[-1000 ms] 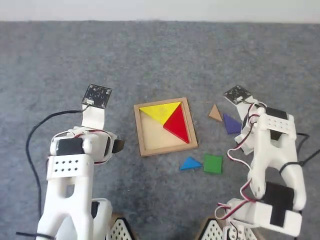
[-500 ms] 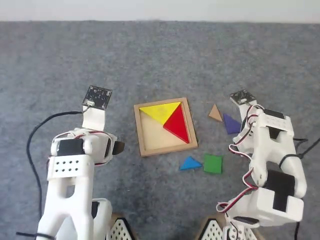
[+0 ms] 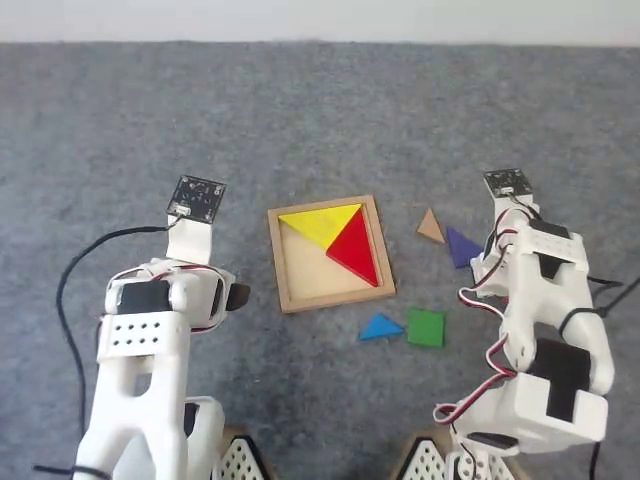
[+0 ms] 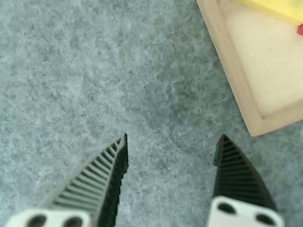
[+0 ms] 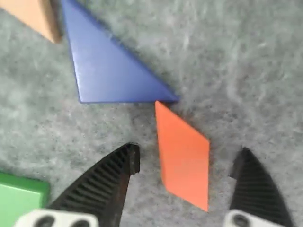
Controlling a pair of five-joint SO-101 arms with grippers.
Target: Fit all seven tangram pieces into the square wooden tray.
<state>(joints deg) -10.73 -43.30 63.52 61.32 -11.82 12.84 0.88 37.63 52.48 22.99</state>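
Observation:
The square wooden tray (image 3: 283, 262) lies mid-table with a yellow triangle (image 3: 318, 222) along its far side and a red triangle (image 3: 358, 248) along its right side. To its right lie a tan triangle (image 3: 430, 226), a purple triangle (image 3: 462, 246), a blue triangle (image 3: 380, 326) and a green square (image 3: 426, 327). My right gripper (image 5: 187, 158) stands open just above an orange parallelogram (image 5: 182, 154), which lies between its fingers, touching the purple triangle (image 5: 106, 71) at one corner. My left gripper (image 4: 173, 151) is open over bare carpet beside the tray's corner (image 4: 251, 120).
The tan triangle (image 5: 35, 16) and the green square (image 5: 19, 198) lie close around the right gripper. Grey carpet covers the table, with open room to the left of the tray and at the back. A black cable (image 3: 70, 270) loops by the left arm.
The right arm has swung to the right, its wrist camera board shifting away from the purple triangle. The left arm and all pieces have stayed put.

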